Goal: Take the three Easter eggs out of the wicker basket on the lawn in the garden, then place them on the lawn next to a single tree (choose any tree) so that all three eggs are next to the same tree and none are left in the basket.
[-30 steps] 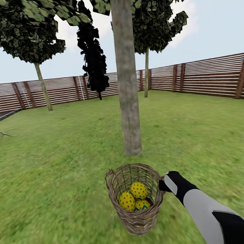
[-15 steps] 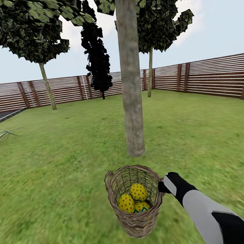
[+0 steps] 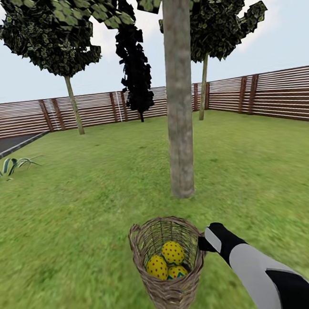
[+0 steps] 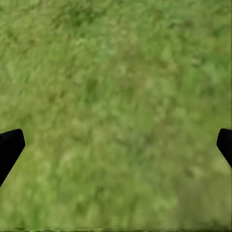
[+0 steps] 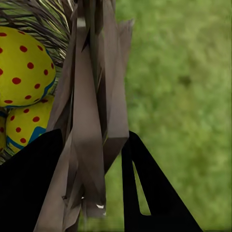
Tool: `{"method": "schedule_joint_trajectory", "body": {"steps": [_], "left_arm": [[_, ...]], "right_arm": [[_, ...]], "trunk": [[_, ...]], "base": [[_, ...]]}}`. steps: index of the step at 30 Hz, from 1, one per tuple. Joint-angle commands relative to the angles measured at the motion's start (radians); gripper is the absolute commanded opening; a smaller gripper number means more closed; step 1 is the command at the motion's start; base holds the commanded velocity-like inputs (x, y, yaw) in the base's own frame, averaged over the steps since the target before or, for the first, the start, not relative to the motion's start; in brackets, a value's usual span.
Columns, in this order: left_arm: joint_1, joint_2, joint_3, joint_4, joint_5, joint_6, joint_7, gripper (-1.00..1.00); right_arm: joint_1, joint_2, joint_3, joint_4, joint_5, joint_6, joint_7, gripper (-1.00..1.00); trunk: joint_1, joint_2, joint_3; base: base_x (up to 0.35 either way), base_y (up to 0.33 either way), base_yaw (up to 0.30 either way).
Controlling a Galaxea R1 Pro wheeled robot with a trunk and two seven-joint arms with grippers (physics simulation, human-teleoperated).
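Three small yellow Easter eggs (image 3: 167, 261) with red dots, one showing a blue zigzag band, lie together inside one round brown woven wicker basket (image 3: 171, 292). The right tool (image 3: 201, 243) pinches the basket's rim wall, one finger inside, one outside. The left tool (image 4: 116, 145) is spread wide above bare grass. The basket hangs before one thick grey-brown tree trunk (image 3: 179, 99) on the mottled green lawn (image 3: 74, 207). Two further leafy trees and one narrow black-foliaged tree (image 3: 134, 61) stand by the brown slatted fence (image 3: 273, 98).
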Motion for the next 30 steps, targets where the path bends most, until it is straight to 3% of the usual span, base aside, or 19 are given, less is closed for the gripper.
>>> {"method": "schedule_joint_trajectory", "body": {"steps": [1, 4, 6, 10, 14, 20, 30], "left_arm": [[0.000, 0.000, 0.002, 0.000, 0.010, 0.008, 0.000, 1.00], [-0.001, 0.000, 0.004, 0.002, 0.010, 0.020, 0.001, 1.00], [-0.001, 0.000, 0.023, 0.003, 0.010, 0.026, 0.001, 1.00], [0.000, 0.001, 0.048, -0.002, 0.010, 0.047, 0.001, 1.00], [0.000, 0.001, 0.064, -0.012, 0.010, 0.104, 0.001, 1.00], [-0.001, -0.009, 0.064, -0.019, 0.012, 0.118, -0.013, 1.00], [0.000, -0.009, 0.062, 0.034, 0.009, 0.052, -0.012, 1.00]], "right_arm": [[0.002, 0.001, -0.003, -0.002, -0.014, 0.002, -0.006, -1.00], [0.004, 0.002, -0.001, -0.001, -0.013, 0.000, -0.006, -1.00], [0.008, 0.002, -0.001, -0.001, -0.013, 0.000, -0.005, -1.00], [0.010, 0.002, 0.000, 0.000, -0.012, 0.005, 0.053, -1.00], [0.016, 0.002, 0.001, 0.000, -0.011, 0.006, 0.062, -1.00], [0.017, 0.001, 0.000, -0.001, -0.009, 0.004, 0.062, -1.00], [0.029, 0.002, 0.004, -0.001, -0.004, -0.005, 0.063, -1.00]], "trunk": [[-0.004, 0.007, 0.001], [-0.016, 0.028, 0.007], [-0.023, 0.042, 0.011], [-0.039, 0.070, 0.018], [-0.054, 0.098, 0.026], [-0.054, 0.098, 0.019], [-0.054, 0.098, 0.008]], "base": [[0.000, 0.000, 0.193], [0.002, 0.000, 0.196], [0.028, 0.000, 0.200], [0.034, 0.000, 0.205], [0.029, 0.000, 0.206], [0.001, 0.000, 0.210], [0.070, 0.010, 0.216]]}}
